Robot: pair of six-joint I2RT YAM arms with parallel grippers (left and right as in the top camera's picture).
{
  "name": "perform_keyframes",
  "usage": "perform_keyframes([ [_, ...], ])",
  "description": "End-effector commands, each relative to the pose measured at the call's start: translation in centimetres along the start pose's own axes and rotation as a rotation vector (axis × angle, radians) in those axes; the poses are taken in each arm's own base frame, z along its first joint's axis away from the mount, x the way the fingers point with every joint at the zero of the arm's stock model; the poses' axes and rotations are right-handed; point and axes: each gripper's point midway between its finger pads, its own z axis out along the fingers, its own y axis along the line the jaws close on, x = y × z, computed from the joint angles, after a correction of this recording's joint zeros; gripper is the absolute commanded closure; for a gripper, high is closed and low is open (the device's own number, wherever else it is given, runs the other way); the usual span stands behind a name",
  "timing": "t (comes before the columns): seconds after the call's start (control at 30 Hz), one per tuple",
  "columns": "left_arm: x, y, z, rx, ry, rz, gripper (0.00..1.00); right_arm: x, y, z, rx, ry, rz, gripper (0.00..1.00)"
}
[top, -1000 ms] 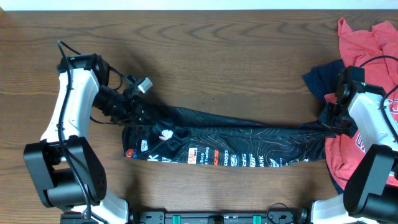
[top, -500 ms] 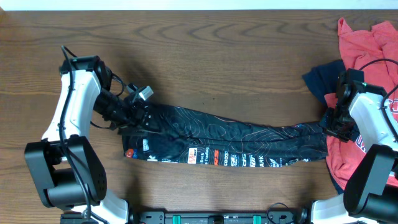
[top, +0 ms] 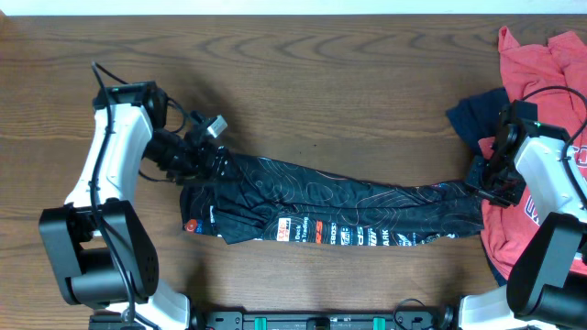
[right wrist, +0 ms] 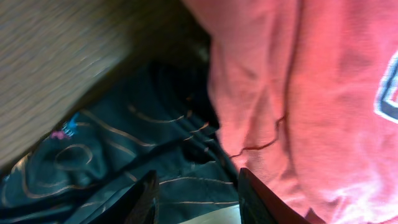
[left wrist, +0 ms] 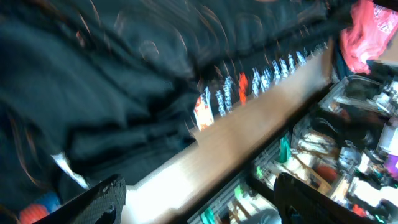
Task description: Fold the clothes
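Wood-grain desk (top: 321,82) carries three garments as two arms work a black jersey (top: 339,215). It lies drawn out in a long, rumpled band parallel to the front edge, running from left of the middle to just short of the right edge. A red T-shirt (top: 537,64) is heaped from the far right corner down the right edge, and the jersey's right end touches it. A navy garment (top: 470,121) sits just beside the T-shirt, toward the middle.

The left gripper (top: 206,165) sits over the jersey's bunched left end. Its fingers (left wrist: 99,199) stand spread wide with no cloth between them, so they look released, though that view is blurred. The right gripper (top: 484,183) sits at the jersey's right end with its fingers (right wrist: 146,199) either side of black cloth; whether they pinch it cannot be told.

The work appears to be at the spreading stage: the jersey is not yet flat and no fold is made. The next move likely calls for a fresh hold on the left end and a pull toward the far edge to open the cloth.
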Motion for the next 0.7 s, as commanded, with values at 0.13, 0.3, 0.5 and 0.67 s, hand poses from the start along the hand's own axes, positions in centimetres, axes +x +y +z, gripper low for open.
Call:
perform_keyframes([
  [0.13,-0.8,2.5,3.2,-0.082,-0.046,-0.16,0.36,0.2,0.6,-0.2,-0.044,0.012,-0.038,0.6],
  [0.3,-0.8,4.1,5.6,-0.12,-0.066,-0.135,0.39,0.2,0.6,-0.2,-0.044,0.012,-0.038,0.6],
  [0.5,-0.7,8.4,6.9,-0.292,-0.12,-0.242,0.4,0.2,0.7,-0.2,-0.048,0.012,-0.04,0.6],
  [0.67,-1.8,11.2,6.4,-0.424,-0.189,-0.276,0.4,0.1,2.1,-0.3,-0.129,0.01,-0.102,0.58],
])
